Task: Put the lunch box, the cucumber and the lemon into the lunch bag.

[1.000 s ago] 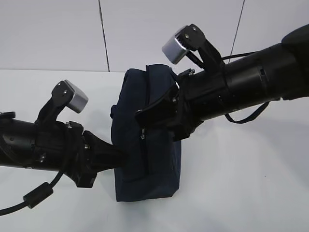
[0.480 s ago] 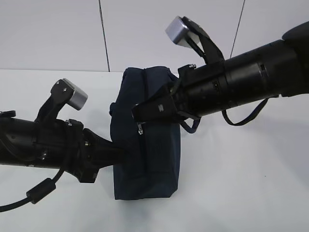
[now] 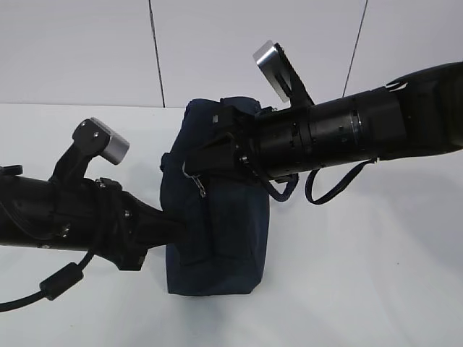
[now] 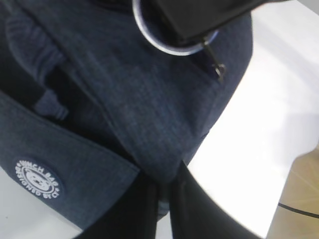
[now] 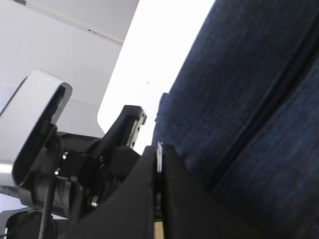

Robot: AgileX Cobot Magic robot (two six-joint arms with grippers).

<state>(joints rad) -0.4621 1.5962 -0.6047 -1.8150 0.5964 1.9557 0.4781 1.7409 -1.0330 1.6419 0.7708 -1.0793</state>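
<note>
Bag point(image 3: 217, 217) stands upright on table point(image 3: 362, 275), zipper side toward the camera. Left gripper point(image 4: 162, 199) pinches the fabric low, likely to anchor it. Right gripper point(image 5: 158, 169) clamps the silver ring point(image 4: 164, 42), apparently to run the zipper. Box, cucumber, lemon: not visible.

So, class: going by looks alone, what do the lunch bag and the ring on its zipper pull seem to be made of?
The lunch bag looks like woven fabric, dark navy and matte: the left wrist view shows a denim-like weave and soft folds. The ring pull looks like polished metal, silver with a bright glint, though coated plastic cannot be ruled out.
</note>
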